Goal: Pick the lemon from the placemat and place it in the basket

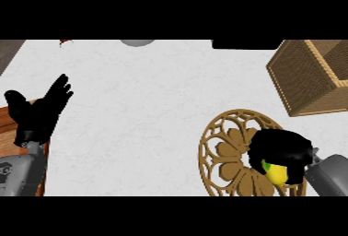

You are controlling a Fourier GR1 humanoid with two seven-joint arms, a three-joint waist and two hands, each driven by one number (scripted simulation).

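A single head view looks steeply down on the white counter (156,106) from above the robot's near edge, facing away from it. It sits fairly close: the basket (309,76) at far right and the round placemat (228,156) are cut by the frame, perhaps hiding more beyond.

Probably a home kitchen: a pale counter (149,106) bearing a round openwork placemat (228,152) near right and a wicker basket (302,78) far right.

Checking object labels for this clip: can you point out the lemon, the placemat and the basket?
lemon (277,175): head view, on the yellow skin showing under the right hand.
placemat (228,138): head view, on its openwork left part.
basket (302,73): head view, on its woven outer side wall.
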